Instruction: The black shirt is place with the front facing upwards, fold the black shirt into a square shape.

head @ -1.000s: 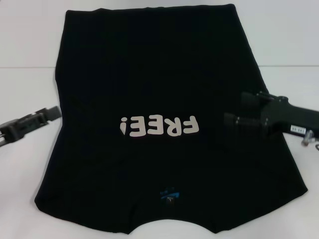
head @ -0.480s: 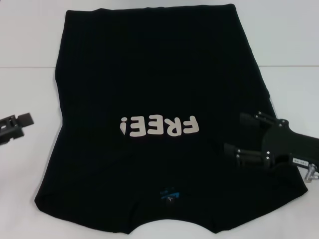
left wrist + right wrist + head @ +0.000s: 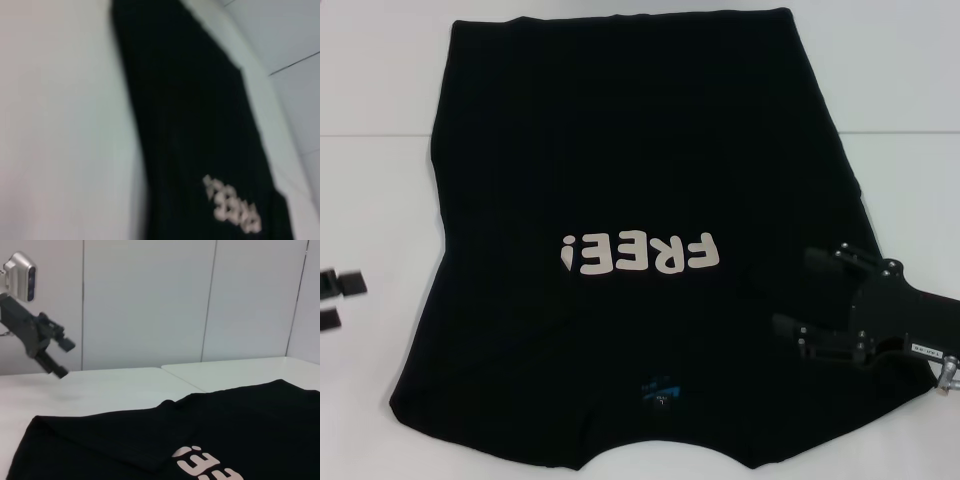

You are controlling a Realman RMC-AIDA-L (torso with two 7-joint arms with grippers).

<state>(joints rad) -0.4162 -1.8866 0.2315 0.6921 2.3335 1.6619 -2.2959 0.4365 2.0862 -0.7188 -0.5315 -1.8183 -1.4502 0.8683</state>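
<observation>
The black shirt [image 3: 640, 170] lies flat on the white table, front up, with both sleeves folded in. Its whitish "FREE!" letters [image 3: 640, 253] read upside down, and the blue neck label [image 3: 658, 391] is at the near edge. My right gripper [image 3: 795, 292] is open and hovers over the shirt's near right part, fingers pointing left. My left gripper [image 3: 338, 302] is open at the far left edge of the head view, off the shirt. The left gripper also shows in the right wrist view [image 3: 61, 358], held above the table. The shirt shows in the left wrist view [image 3: 200, 125] and the right wrist view [image 3: 250, 435].
The white table [image 3: 380, 200] has bare room left and right of the shirt, with a seam line across it. White wall panels [image 3: 150, 300] stand behind the table.
My right gripper has moved down toward the near right corner of the shirt, still open. My left gripper has drawn back to the left edge of the view.
</observation>
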